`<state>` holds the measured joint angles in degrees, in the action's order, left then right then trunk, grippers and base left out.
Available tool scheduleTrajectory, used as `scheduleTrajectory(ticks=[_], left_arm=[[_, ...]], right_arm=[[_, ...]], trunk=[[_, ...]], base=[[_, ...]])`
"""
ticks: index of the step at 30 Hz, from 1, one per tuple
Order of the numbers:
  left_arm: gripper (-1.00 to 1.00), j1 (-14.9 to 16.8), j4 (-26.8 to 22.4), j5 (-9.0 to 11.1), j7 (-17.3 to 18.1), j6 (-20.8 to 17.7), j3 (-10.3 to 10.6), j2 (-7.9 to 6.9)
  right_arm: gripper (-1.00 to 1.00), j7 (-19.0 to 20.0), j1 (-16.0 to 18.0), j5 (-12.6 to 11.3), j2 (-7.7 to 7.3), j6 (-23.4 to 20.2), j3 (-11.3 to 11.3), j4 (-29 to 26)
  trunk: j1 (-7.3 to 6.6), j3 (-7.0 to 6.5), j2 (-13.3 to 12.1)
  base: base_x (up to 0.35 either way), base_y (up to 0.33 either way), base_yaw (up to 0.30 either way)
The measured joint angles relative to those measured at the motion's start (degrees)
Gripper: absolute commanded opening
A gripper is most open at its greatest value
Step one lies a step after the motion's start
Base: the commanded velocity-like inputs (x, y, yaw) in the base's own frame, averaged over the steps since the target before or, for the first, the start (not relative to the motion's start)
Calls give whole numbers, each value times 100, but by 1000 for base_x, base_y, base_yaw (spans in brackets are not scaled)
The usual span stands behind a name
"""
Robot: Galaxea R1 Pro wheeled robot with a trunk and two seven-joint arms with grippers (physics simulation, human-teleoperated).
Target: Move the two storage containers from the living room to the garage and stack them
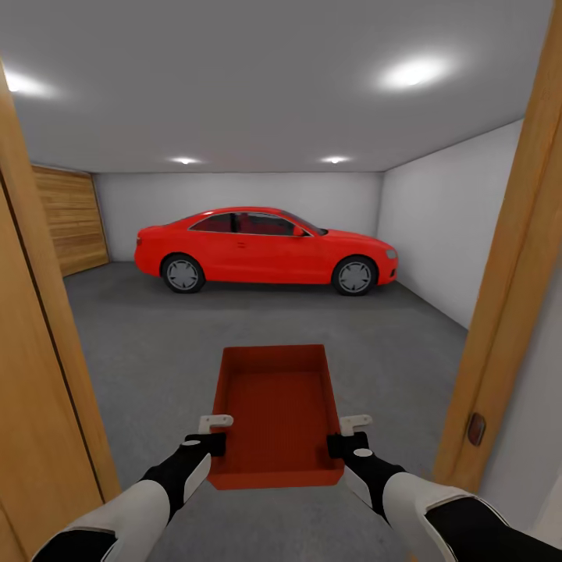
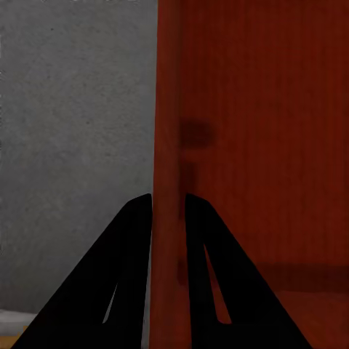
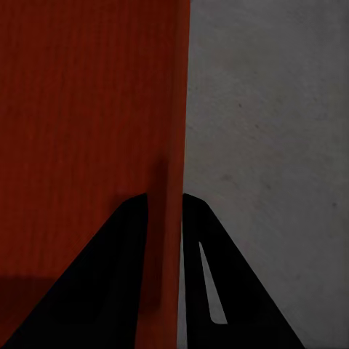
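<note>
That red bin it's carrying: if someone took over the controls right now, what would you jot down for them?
Left claw: shut on the storage container's left wall.
Right claw: shut on its right wall.
Container: held level in front of the robot, above the grey concrete floor, empty.
Position: in the wooden doorway at the garage's edge; a red car is parked ahead.
Done: first container brought to the garage.
Left: set it on the floor, fetch the second container, stack it on top.
</note>
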<state>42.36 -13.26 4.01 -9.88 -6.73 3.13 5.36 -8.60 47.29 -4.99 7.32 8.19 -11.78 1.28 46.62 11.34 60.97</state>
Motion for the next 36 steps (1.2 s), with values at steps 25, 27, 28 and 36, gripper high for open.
scheduleTrajectory(ticks=[25, 27, 28, 36], left_arm=[[-100, -2, -18, 28, -22, 1, 23, 8], [-100, -2, -19, 30, -21, 1, 25, 6], [-100, -2, -20, 29, -17, 1, 24, 4], [-100, -3, -22, 26, -9, 1, 23, -1]], right_arm=[[-100, 14, 2, 24, -11, 2, 22, -10], [-100, 11, 2, 25, -9, 2, 23, -10], [-100, 7, 2, 25, -6, 2, 22, -11], [-100, 1, 2, 25, -2, 4, 23, -10]], trunk=[[-1, 0, 1], [-1, 0, 1], [-1, 0, 1], [-1, 0, 1]], base=[[173, 45, 0], [318, 0, 0], [319, 0, 0], [320, 0, 0]])
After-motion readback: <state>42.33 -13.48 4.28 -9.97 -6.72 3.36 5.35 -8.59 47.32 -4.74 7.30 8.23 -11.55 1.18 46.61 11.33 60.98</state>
